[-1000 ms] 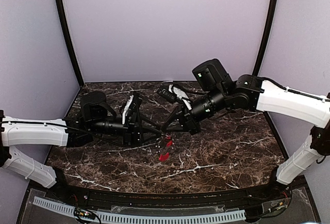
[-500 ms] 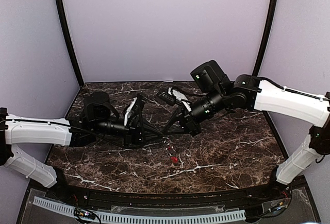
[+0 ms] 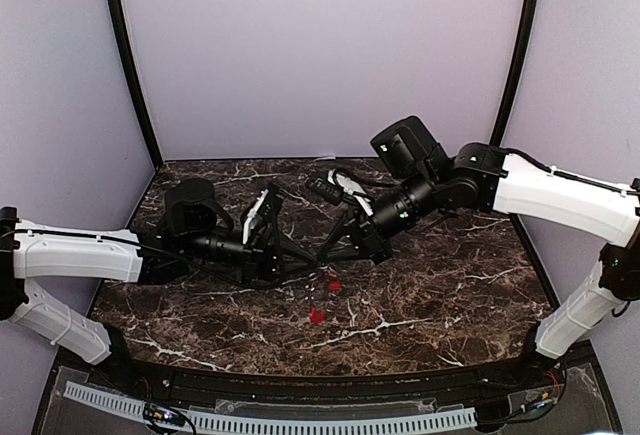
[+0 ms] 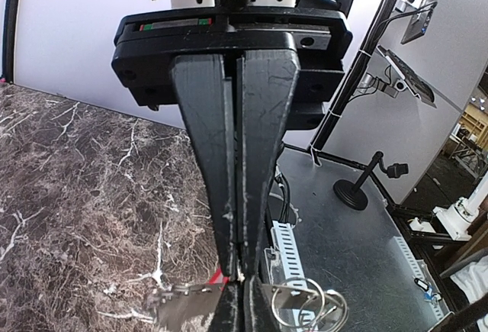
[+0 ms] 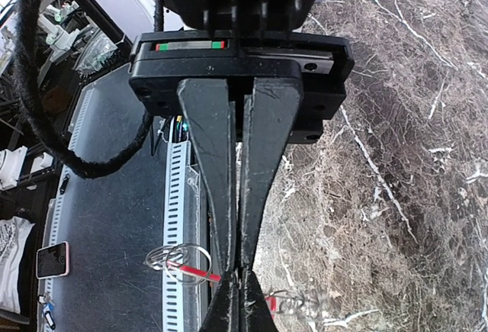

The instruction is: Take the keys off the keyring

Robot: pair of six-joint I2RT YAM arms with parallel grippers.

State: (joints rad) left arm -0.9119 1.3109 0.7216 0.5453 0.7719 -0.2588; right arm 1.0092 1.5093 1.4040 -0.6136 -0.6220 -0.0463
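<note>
My left gripper [image 3: 303, 261] and right gripper [image 3: 324, 252] meet tip to tip above the middle of the marble table [image 3: 450, 285]. Both are shut. The keyring [image 4: 305, 301] is silvery wire loops sticking out beside the left fingertips [image 4: 238, 271]. In the right wrist view the keyring [image 5: 174, 259] shows its red sleeve running into the shut right gripper [image 5: 241, 271]. A blurred silvery piece with a red bit [image 4: 179, 305] hangs on the other side; it also shows in the right wrist view [image 5: 293, 301]. A red bit [image 3: 332, 282] hangs just under the tips. A small red piece, likely the key [image 3: 317, 315], is lower; I cannot tell whether it lies on the table.
A black cable and white connector [image 3: 345, 183] lie behind the right gripper. Purple walls with black corner posts [image 3: 130, 65] close in the table. A slotted white cable duct [image 3: 270, 422] runs along the near edge.
The grippers have stayed joined at the tips. The red parts under them have shifted: one red spot is now close under the tips and one is lower left.
</note>
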